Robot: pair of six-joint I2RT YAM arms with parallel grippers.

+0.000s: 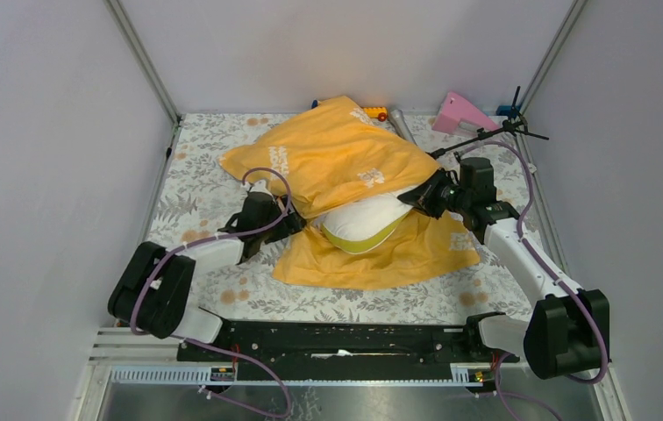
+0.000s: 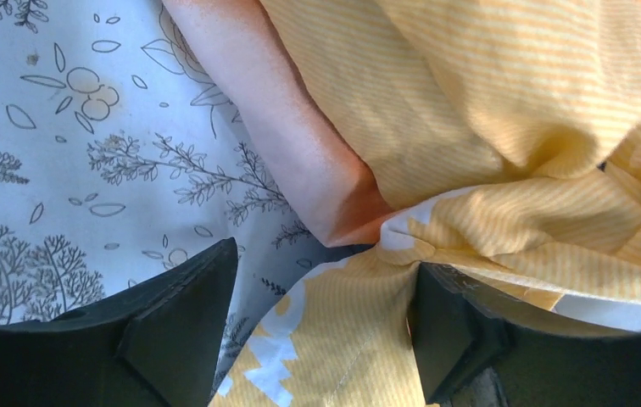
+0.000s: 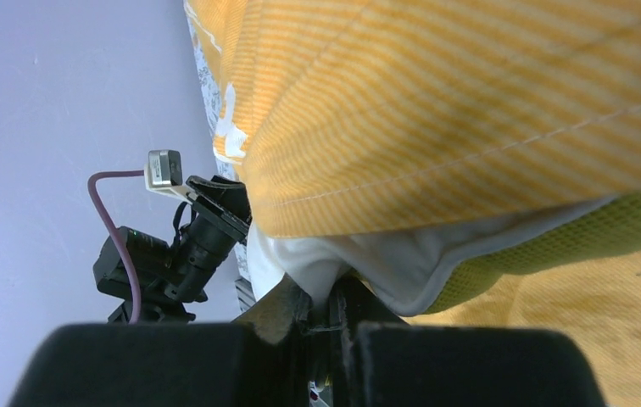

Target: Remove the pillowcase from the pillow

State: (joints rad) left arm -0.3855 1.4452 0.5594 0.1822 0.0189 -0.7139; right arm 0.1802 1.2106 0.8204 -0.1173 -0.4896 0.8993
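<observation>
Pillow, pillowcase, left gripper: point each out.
pillow [image 1: 363, 217]: top external view, exposed white end above its yellow strip.
pillowcase [image 1: 337, 153]: top external view, upper orange panel.
left gripper [image 2: 327, 256]: left wrist view, midway between its spread fingertips.

Pale lilac walls on three sides; metal corner posts; floral mat covering table.

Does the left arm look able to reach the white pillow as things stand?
Probably yes: pillowcase fabric fills the open left end effector but the pillow lies exposed just to its right.
</observation>
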